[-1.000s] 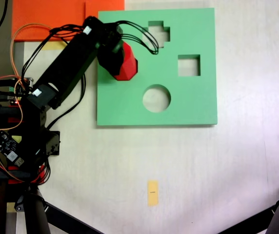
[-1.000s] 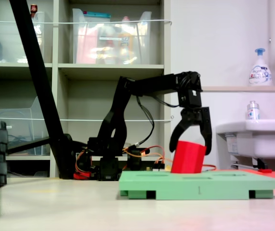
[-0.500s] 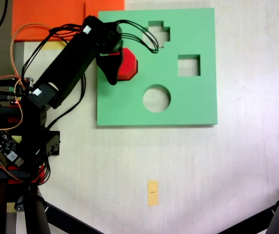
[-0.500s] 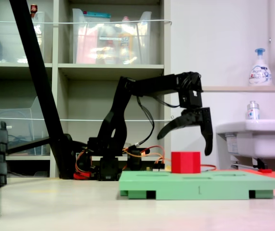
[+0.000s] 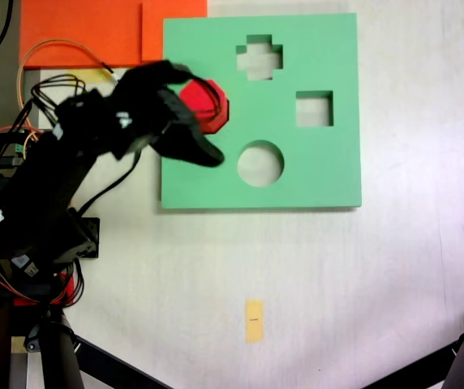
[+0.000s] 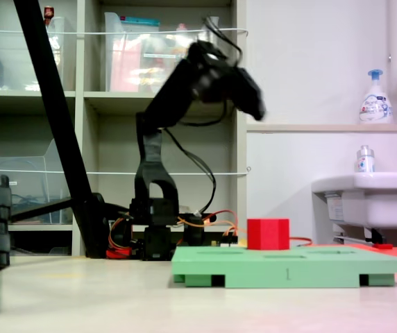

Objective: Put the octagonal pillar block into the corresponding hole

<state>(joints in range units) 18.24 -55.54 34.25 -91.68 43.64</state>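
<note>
One red block sits upright in the board's octagonal hole, its top standing proud of the green surface in the second exterior view. Three other cutouts stay empty: cross, square, round. Gripper is raised clear of the block and motion-blurred; open or closed cannot be told, and no writing is legible.

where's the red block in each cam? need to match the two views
First exterior view: the red block sits in the green board's upper-left part, partly hidden by the blurred gripper.
Second exterior view: the red block stands out of the top of the green board, right of centre, the gripper raised well above it.
Shared landmark: the green board.
</note>
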